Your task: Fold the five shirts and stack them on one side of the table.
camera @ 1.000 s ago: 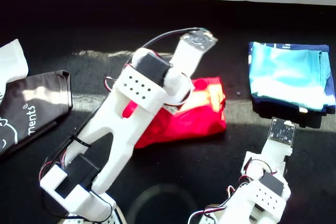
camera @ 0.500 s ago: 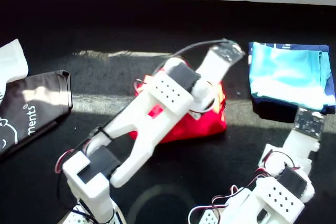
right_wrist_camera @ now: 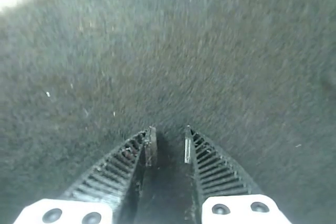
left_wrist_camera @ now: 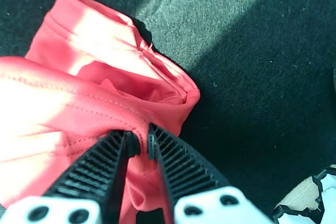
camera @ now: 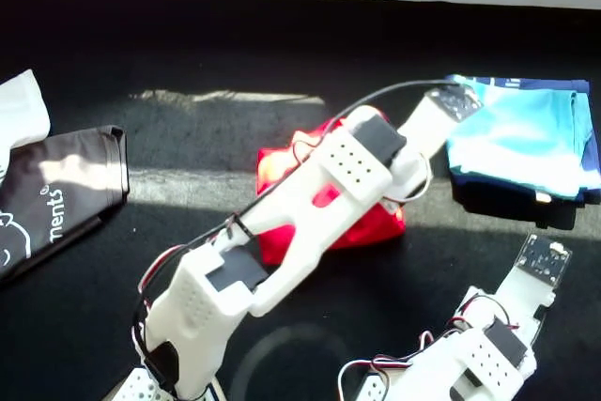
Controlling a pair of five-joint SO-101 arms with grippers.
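Note:
A red shirt [camera: 376,224] lies bunched at mid-table, partly under my left arm [camera: 357,161], which stretches across it toward the right. In the left wrist view my left gripper [left_wrist_camera: 139,144] is shut on a fold of the red shirt [left_wrist_camera: 79,108]. A stack of folded shirts [camera: 516,133], teal on top of dark blue and black, sits at the right edge. A black printed shirt [camera: 56,190] and a white shirt [camera: 19,110] lie at the far left. My right gripper [right_wrist_camera: 168,145] hangs slightly open over bare black cloth, holding nothing.
The table is covered in black cloth [camera: 188,53] with a sunlit band across the middle. My right arm [camera: 498,354] stands at the near right corner, just in front of the stack. Open room lies along the far side and at the near left.
My left arm has swung to the right, while the red shirt has stayed at mid-table. My right arm has pulled back toward the near right corner.

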